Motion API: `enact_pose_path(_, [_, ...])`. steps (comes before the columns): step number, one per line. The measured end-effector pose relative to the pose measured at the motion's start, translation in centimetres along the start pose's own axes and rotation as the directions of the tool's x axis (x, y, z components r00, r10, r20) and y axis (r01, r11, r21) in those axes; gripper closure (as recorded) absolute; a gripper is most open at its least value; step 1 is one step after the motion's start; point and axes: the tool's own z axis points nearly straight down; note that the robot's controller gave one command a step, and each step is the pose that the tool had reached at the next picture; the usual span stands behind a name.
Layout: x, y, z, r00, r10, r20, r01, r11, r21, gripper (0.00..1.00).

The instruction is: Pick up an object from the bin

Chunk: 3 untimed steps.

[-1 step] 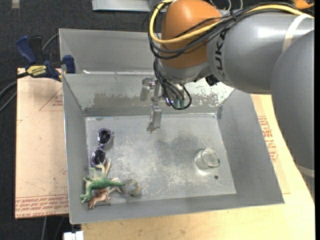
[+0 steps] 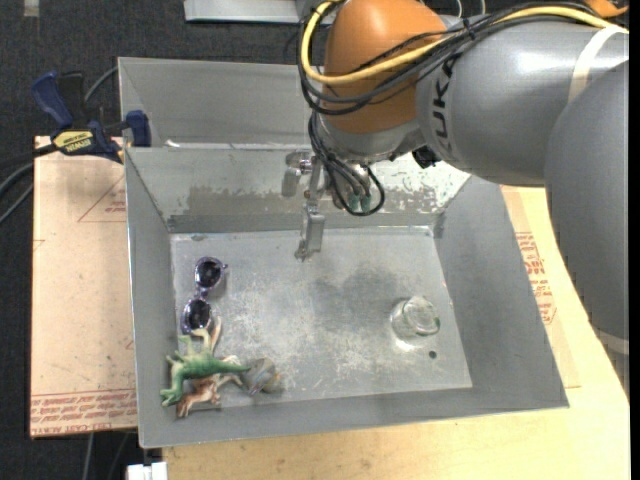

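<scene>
While the grey robot arm [image 2: 520, 78] with its orange round cover [image 2: 375, 53] reaches in from the right, the end effector [image 2: 306, 253] hangs over the grey metal bin [image 2: 148, 268]. It is close to the back wall and above a bare patch of the floor. Whether it is released or clenched I cannot tell, and I see no thing grasped in it.

Far to the left of the end effector, and a little nearer to the front, lies a pair of sunglasses with dark purple round lenses [image 2: 203, 294], one lens behind the other. In front of the sunglasses, in the front left corner and well apart from the end effector, there is a small heap. It has a green plastic toy lizard [image 2: 207, 367] lying on top, with a brownish toy figure [image 2: 200, 398] under it and touching it. Just beside this heap on its right lies a small grey lump [image 2: 262, 376], still to the left of the end effector and far in front of it.

To the right of the end effector, and nearer to the front, a clear round plastic piece [image 2: 415, 319] lies alone on the floor. None of these things touches the end effector, and the sunglasses and the clear piece are the nearest to it.
</scene>
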Motion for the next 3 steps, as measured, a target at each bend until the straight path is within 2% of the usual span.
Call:
enact_pose_path(1, [0.6, 5.6, 11.2, 0.949, -0.315, -0.002, 0.315, 0.949, -0.002, 0.00])
enact_pose_path(2, [8.6, 7.9, 6.2, 0.891, -0.455, 0.001, 0.455, 0.891, -0.001, 0.00])
enact_pose_path(3, [3.1, 11.2, 10.4, 0.748, -0.664, 0.003, 0.664, 0.748, -0.003, 0.00])
